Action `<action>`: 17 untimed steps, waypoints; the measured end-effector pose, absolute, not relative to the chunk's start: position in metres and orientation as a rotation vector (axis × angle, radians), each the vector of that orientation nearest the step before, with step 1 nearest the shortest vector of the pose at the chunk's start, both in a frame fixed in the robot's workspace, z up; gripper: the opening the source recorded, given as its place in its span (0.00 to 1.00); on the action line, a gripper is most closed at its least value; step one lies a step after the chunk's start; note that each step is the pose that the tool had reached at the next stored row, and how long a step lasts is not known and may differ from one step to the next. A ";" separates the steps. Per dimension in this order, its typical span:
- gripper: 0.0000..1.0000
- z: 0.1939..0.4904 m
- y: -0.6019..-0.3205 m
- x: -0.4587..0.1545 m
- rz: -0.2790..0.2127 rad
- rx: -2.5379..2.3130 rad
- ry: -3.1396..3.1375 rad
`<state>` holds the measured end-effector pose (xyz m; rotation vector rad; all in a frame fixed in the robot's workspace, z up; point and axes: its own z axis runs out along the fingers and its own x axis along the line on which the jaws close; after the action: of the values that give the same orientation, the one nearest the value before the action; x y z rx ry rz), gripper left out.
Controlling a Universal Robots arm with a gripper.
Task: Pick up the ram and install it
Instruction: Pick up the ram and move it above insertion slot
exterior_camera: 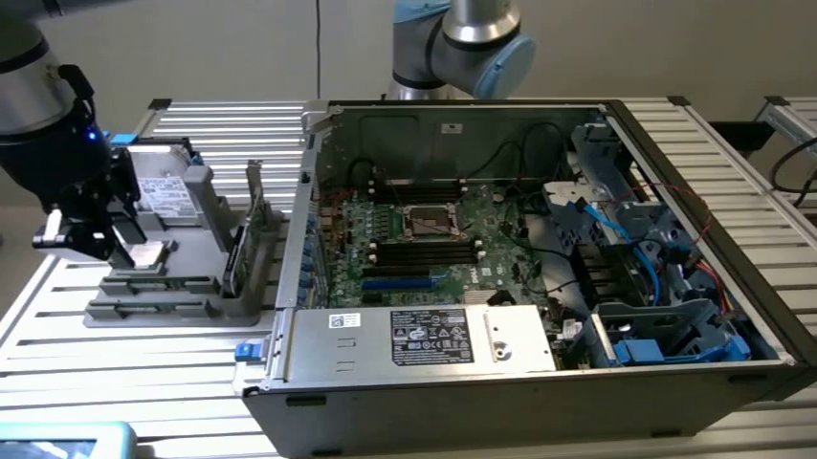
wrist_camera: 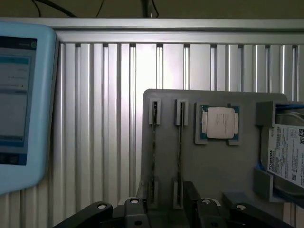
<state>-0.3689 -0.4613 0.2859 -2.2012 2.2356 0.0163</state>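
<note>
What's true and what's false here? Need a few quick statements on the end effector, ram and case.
1. The end effector grips the ram. False: it is open above the gray holder, and the ram stands in its slot.
2. The computer case is open, motherboard showing. True.
3. The CPU lies on the holder. True.
4. The hard drive is mounted inside the case. False: it sits on the holder.

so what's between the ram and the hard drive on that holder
The cpu sits between the ram and the hard drive, clear in the wrist view.
</note>
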 end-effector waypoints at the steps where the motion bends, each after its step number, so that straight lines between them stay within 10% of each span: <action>1: 0.42 0.284 -0.462 -0.369 0.016 -2.201 2.236; 17: 0.42 0.255 -0.470 -0.365 0.016 -2.201 2.236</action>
<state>-0.3654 -0.4699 0.2549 -2.2012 2.2356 0.0162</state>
